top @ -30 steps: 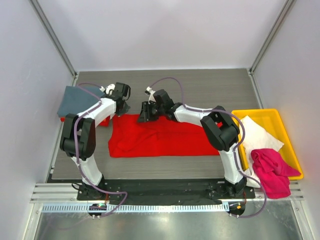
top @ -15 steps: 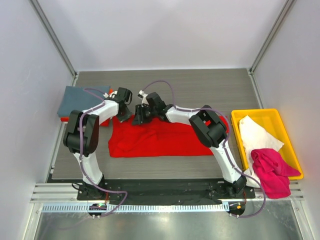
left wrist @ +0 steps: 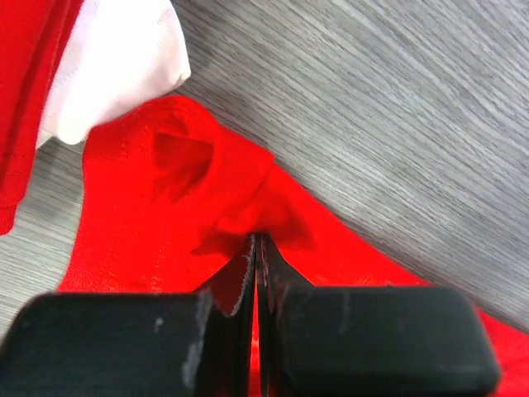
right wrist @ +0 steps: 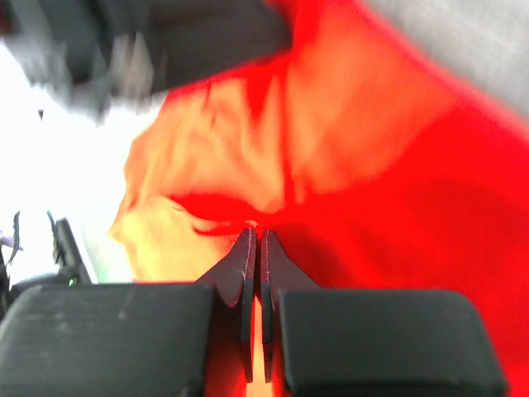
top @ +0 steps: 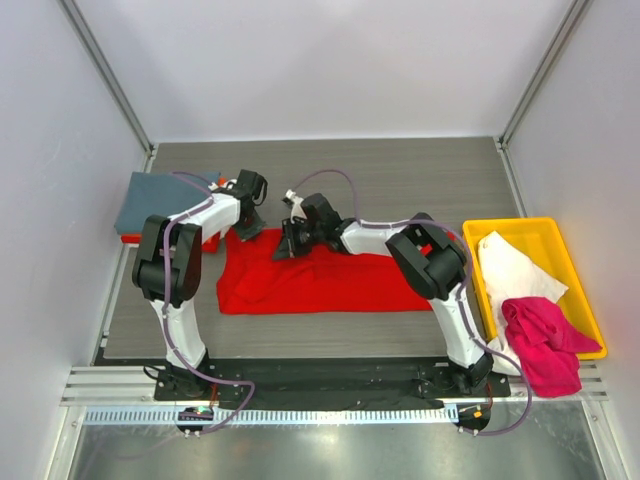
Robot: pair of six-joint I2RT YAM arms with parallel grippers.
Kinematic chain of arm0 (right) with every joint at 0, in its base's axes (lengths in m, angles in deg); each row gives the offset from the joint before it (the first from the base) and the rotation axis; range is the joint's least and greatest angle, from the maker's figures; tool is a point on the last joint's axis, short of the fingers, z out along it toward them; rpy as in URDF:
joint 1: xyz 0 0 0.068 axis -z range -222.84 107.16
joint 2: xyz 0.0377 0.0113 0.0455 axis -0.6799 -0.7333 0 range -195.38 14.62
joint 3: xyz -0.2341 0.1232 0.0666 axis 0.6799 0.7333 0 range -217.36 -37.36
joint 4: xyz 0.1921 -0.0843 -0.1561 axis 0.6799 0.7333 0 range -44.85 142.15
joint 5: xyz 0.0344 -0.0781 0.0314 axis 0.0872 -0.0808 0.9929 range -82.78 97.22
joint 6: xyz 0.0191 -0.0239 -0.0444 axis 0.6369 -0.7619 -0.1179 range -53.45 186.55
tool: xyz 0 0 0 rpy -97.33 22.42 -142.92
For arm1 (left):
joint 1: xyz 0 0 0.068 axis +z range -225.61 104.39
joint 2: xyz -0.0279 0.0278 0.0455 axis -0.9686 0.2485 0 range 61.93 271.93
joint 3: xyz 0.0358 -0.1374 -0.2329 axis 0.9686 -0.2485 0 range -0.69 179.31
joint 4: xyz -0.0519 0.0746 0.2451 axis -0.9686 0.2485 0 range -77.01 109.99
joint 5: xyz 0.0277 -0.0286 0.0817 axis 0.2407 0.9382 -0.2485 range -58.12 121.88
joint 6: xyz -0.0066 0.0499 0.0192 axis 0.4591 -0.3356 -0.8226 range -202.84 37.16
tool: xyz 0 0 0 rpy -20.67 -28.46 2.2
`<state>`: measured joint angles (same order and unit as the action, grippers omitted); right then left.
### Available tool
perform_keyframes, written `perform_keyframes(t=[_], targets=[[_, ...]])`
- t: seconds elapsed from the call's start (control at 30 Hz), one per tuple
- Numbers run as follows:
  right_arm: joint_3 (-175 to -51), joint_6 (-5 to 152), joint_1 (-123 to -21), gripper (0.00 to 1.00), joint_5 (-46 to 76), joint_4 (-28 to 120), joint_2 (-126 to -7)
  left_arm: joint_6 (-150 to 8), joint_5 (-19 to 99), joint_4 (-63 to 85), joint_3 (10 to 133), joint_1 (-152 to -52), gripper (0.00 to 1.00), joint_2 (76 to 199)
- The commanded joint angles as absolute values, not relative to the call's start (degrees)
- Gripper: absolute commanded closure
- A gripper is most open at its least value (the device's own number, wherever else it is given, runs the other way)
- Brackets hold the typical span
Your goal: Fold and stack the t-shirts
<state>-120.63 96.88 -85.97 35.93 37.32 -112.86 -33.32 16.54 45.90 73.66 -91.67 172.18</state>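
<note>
Red jersey, soft and matte: the red t-shirt [top: 330, 278] lying as a wide, roughly folded rectangle across the middle of the grey wood-grain table [top: 420, 175], its far-left corner bunched into a raised ridge. Tight pinch of the left tool [left wrist: 256, 241] on that ridge, a thin fold caught between slim black blades. Just beside it along the far edge, the right tool [right wrist: 254, 236], likewise closed narrow on a crease of the same cloth, though blurred in the wrist view. At the far left, the slate grey-blue t-shirt [top: 150, 198], folded flat. On the right, the white t-shirt [top: 512, 262] inside the rigid, glossy yellow tray [top: 572, 245], and the crumpled magenta t-shirt [top: 540, 345] slumped over its near rim.

Likely trouble from here: slipping out of such shallow pinches on lifting; limp fabric sagging and creasing beyond two grips set so close together; catching only the top layer and peeling the fold apart; dragging the whole shirt across the table instead of turning the edge over; brushing the neighbouring folded shirt with the left arm
</note>
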Motion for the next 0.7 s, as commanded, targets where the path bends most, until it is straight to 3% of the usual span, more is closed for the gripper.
perform_keyframes(t=[0.0, 0.67], targets=[[-114.46, 99.24, -86.43, 0.98, 38.51, 30.22, -104.22, -32.74, 13.51, 48.50, 73.75, -91.26, 1.00, 174.25], [-90.99, 100.30, -86.43, 0.95, 36.75, 31.35, -84.88, -33.18, 11.75, 48.76, 73.67, -91.26, 1.00, 173.64]])
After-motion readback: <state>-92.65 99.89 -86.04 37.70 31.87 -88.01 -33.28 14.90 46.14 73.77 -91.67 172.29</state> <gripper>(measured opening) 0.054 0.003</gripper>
